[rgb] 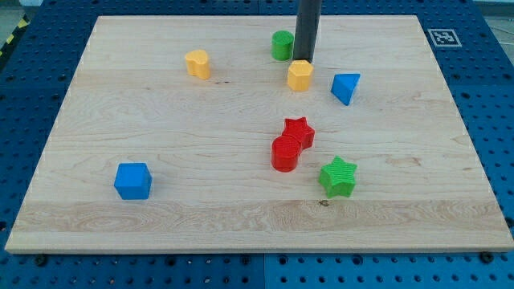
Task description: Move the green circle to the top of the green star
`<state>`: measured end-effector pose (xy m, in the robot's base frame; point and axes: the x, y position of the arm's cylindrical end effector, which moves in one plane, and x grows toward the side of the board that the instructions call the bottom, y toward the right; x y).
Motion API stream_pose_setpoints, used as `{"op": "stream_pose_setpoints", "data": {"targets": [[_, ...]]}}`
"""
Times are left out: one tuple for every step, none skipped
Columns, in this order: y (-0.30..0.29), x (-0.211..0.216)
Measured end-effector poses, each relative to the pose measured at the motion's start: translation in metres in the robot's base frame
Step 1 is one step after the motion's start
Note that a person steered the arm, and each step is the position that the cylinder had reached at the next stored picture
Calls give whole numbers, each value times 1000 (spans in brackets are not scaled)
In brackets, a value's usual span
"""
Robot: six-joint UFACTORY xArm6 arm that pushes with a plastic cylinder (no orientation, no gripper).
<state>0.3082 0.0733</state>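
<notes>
Over at the lower left of the frame sits the blue cube (132, 181), alone and well apart from everything. Moving right, a yellow block (197, 63) stands in the upper left part of the desk (96, 120). Then the action: the green circle (282, 45) is near the top edge, just left of the dark rod, and my tip (304, 60) comes down just beside it on its right, right at the back of the yellow hexagon block (300, 75). There is no hand on this arm, only the rod, so nothing opens or closes; whether the tip touches either block I cannot tell.

The green circle looks like a small, stiff, light plastic piece, and I expect it slides easily on the smooth wood and may roll off a glancing push. No taking hold here: the push wants to land square on its far side, centred.

Below, the red circle (284, 152) and red star (299, 131) touch each other in the middle. Right of them the green star (338, 177) sits lower right, with the blue triangle block (345, 87) above. The spot above the green star looks open, but the yellow hexagon and the reds crowd the straight route.
</notes>
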Motion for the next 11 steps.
{"op": "stream_pose_setpoints", "data": {"targets": [[0, -15], [0, -27], [0, -32], [-12, -32], [-21, -32], [-31, -35], [-40, -39], [-50, -56], [-58, -69], [-66, -69], [-67, -69]]}}
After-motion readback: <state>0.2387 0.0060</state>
